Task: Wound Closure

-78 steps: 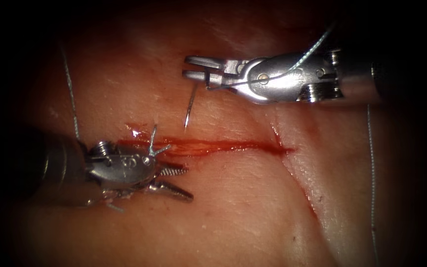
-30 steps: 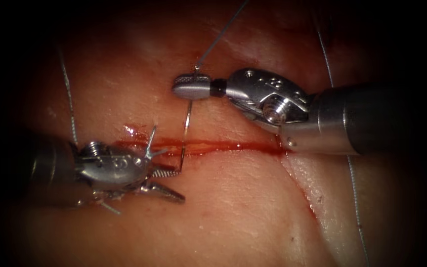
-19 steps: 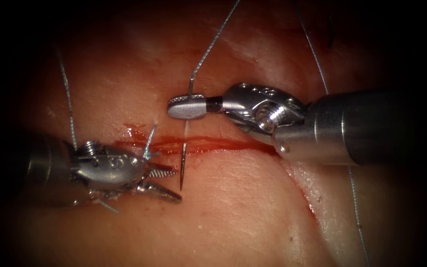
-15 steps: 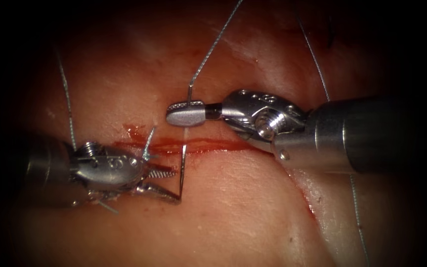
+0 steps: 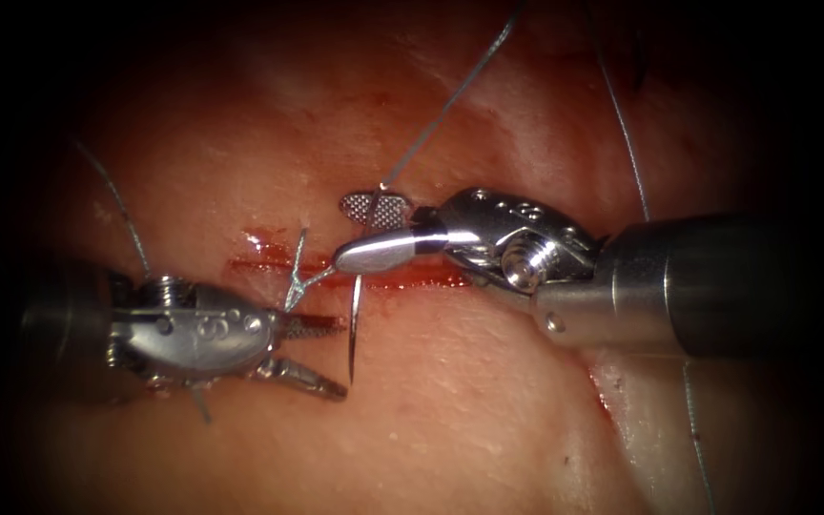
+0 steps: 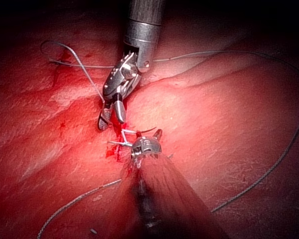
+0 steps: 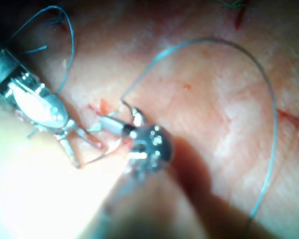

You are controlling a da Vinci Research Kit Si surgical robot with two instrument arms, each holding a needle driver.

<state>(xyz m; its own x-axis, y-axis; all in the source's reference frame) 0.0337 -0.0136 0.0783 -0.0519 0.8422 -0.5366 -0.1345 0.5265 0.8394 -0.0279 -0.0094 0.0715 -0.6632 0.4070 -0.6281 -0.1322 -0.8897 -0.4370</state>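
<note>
- Now the right tool (image 5: 371, 229) is reaching in from the right over the cut (image 5: 402, 278), its two jaws spread apart and gripping nothing; one jaw is lying flat with its ridged face up, the other is angling down toward the cut.
- The needle (image 5: 354, 329) is lying between those parted jaws at its rear end, and its shaft is running down across the cut, with the point resting on the near side of the cut just beside the left tool's tips.
- Whether the needle is sitting in the tissue (image 5: 469, 410) or only on it cannot be told.
- The thread (image 5: 450, 100) is trailing up and away from the needle's rear end.
- The left tool (image 5: 312, 353) is lying at the cut's left end, its jaws gaping and grasping nothing.
- Short cut ends of thread (image 5: 295, 272) are sticking up just above the left tool's upper jaw.
- Red fluid (image 5: 269, 267) is lining the cut.
</note>
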